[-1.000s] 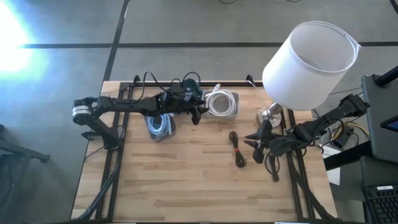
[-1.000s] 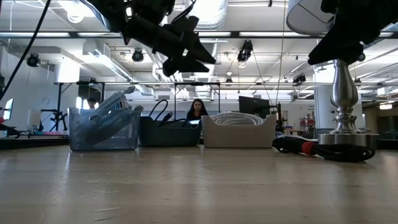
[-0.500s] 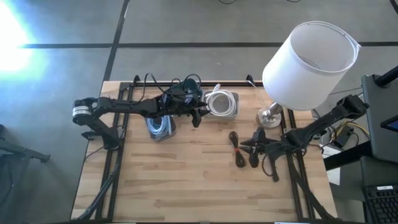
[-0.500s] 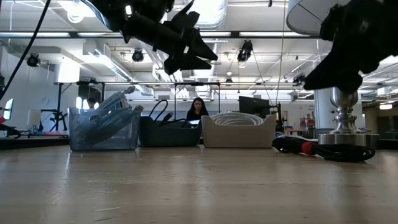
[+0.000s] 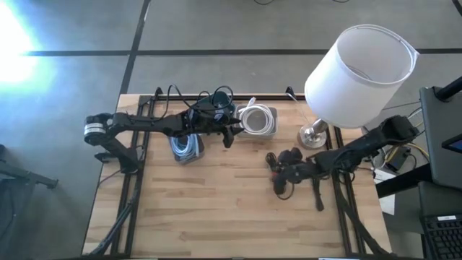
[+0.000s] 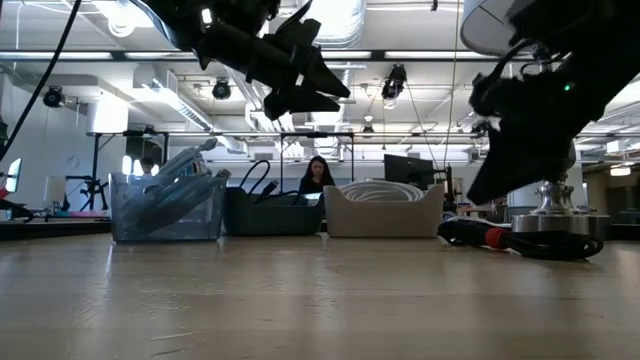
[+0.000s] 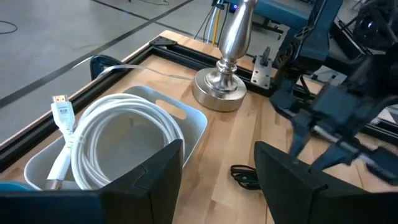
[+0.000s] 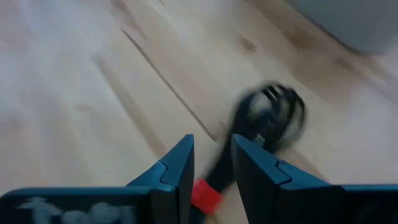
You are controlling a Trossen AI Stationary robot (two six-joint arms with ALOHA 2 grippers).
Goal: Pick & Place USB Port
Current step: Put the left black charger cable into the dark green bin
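Right gripper (image 5: 278, 172) is seen low over the wood table (image 5: 216, 209), right above the black cable (image 5: 275, 180). Its two dark fingers (image 8: 177, 168) are held a little apart, with a thin gap between them. Nothing is gripped. In the right wrist view the coiled black cable (image 8: 267, 121) is seen just past the fingertips, and a small red piece (image 8: 205, 196) of it is seen in the gap between the fingers, near their base. Whether the fingers touch the cable cannot be told. In the low view the cable (image 6: 500, 238) is seen lying flat on the table, just in front of the lamp base (image 6: 550, 222).

Close behind the right gripper, the silver lamp base (image 5: 312, 134) is found, with the big white shade (image 5: 361, 65) above it.

Farther off, at the back of the table, the left gripper (image 5: 229, 131) is held up in the air. Its fingers (image 7: 149, 177) are about half open and nothing is held in them. Just beside it, the pale bin (image 5: 258, 121) is found, and a coil of white cable (image 7: 118, 140) is seen inside it. A dark bin (image 5: 219, 108) with black wires is placed under the left arm. On the near side of that arm, a clear bin (image 5: 186, 146) with a bluish cable is seen.
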